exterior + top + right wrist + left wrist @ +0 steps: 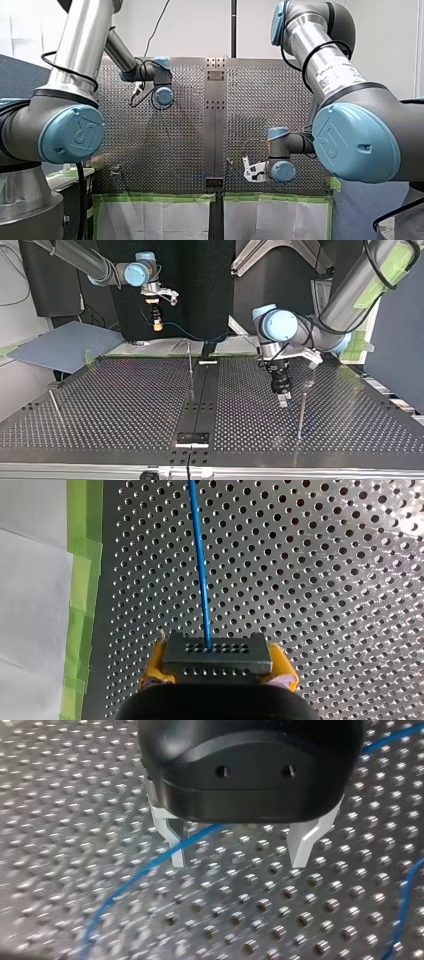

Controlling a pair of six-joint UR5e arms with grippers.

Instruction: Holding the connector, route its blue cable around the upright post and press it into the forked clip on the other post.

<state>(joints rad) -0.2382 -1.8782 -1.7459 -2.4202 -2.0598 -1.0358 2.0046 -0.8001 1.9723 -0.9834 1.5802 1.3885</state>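
- Metal table (125, 405), full of small holes, fills the lower part of the top view.
- My left arm (350, 295) comes in at the top view's right, and my right arm (80, 255) at its left.
- My left gripper (240, 852) is black with metal fingers. It hangs low over the table with the fingers wide apart, holding nothing.
- My right gripper (218, 666) is raised over the table's far edge in the top view. Its yellow pads are clamped on the connector (217, 652).
- Three thin upright posts stand on the table, one near its left edge in the top view, one (190, 365) near the middle strip and one (302, 412) just beside my left gripper.
- The connector is a dark grey block with rows of small holes.
- The blue cable (200, 565) leaves the connector and runs over the table. In the left wrist view it passes under that gripper, close to one finger; I cannot tell if they touch.
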